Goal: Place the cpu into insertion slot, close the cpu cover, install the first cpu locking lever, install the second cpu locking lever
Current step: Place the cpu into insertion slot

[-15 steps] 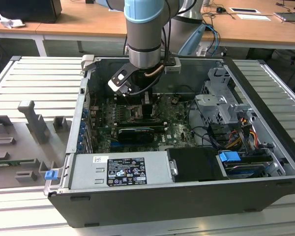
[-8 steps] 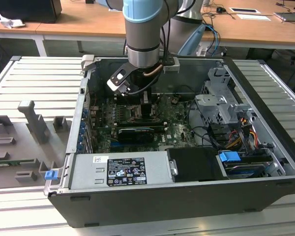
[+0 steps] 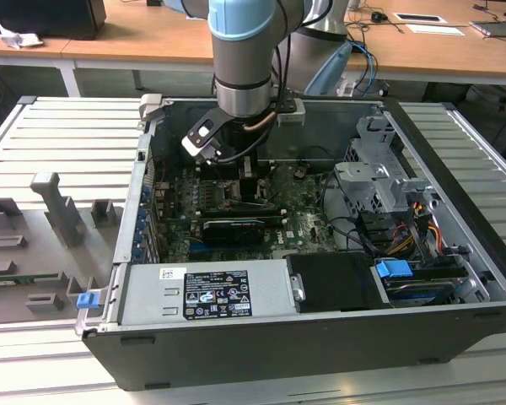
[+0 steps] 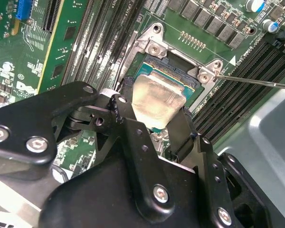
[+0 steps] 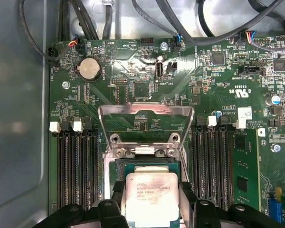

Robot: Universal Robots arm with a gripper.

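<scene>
Step one is mid-way, I'd say. The claw [image 5: 152, 202] is clamped on the cpu [image 5: 151, 194], with a black finger [image 5: 115, 197] pressed against each of two opposite sides, and the chip sits right over the insertion slot [image 4: 167, 66], directly below the fingertips. Whether it's fully seated or just resting on top, I honestly can't tell. In the exterior view the claw [image 3: 236, 181] is reaching down inside the open computer case [image 3: 261, 364].

Nothing else looks done. The cpu cover [image 5: 145, 109] is flipped up and open just past the fingertips, on the far side of the socket. A thin metal rod [image 4: 256, 82] sticks out beside the socket – probably one of the locking levers – and it isn't hooked down. So cover and both levers are left.

The chip itself is a flat square with a pale silvery-beige lid, small print on top and a green edge peeking out underneath. It looks level between the fingers, not cocked.
</scene>
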